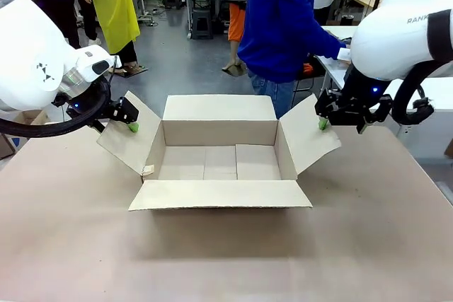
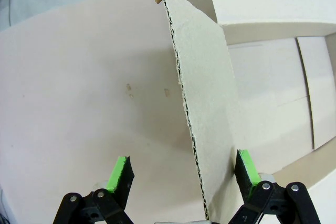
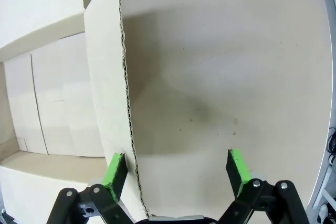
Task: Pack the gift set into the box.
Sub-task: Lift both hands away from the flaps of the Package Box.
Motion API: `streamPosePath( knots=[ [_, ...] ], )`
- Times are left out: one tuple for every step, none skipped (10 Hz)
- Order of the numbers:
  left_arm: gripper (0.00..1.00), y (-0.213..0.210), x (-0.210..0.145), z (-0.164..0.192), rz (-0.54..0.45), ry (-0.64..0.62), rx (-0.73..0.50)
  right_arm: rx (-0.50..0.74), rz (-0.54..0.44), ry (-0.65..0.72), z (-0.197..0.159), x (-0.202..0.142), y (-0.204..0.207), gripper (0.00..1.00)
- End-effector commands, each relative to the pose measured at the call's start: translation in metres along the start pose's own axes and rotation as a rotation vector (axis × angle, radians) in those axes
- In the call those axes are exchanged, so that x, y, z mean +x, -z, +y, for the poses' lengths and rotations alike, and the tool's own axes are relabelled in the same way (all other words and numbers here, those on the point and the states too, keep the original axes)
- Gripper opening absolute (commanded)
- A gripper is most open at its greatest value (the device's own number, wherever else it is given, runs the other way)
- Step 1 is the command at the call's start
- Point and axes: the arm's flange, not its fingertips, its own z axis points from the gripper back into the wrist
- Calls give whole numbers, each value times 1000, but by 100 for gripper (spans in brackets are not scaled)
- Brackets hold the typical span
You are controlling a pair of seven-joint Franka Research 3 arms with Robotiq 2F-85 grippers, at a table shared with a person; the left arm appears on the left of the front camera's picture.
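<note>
The box [image 1: 219,132] sits open on the desk [image 1: 226,259], all four flaps splayed outward and its floor bare. My left pincer [image 1: 131,126] is at the outer edge of the box's left flap [image 1: 127,145]. It is spread wide, with the corrugated edge between the pads [image 2: 119,174] and nothing clamped. My right pincer [image 1: 323,124] is just as wide astride the box's right flap [image 1: 309,139]. I judge the cardboard light and fairly stiff, but ready to crease at the fold and crush under a hard squeeze. I'd take each flap near the middle of its free edge with gentle pressure. Empty, the box may well slide if I tug unevenly.
</note>
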Motion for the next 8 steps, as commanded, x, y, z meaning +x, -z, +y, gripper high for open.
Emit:
streamPosePath(
  knots=[
    [100, -1, -2, -2, 4, -9, 12, -28, 1, 20, 0, 4, -2, 100],
    [100, -1, -2, -2, 4, -9, 12, -28, 1, 20, 0, 4, -2, 100],
    [100, -1, -2, -2, 4, -9, 12, -28, 1, 20, 0, 4, -2, 100],
    [100, -1, -2, -2, 4, -9, 12, -28, 1, 20, 0, 4, -2, 100],
    [100, -1, -2, -2, 4, -9, 12, -28, 1, 20, 0, 4, -2, 100],
    [100, -1, -2, -2, 4, -9, 12, -28, 1, 20, 0, 4, -2, 100],
    [100, -1, -2, -2, 4, -9, 12, -28, 1, 20, 0, 4, -2, 100],
    [100, -1, -2, -2, 4, -9, 12, -28, 1, 20, 0, 4, -2, 100]
  ],
)
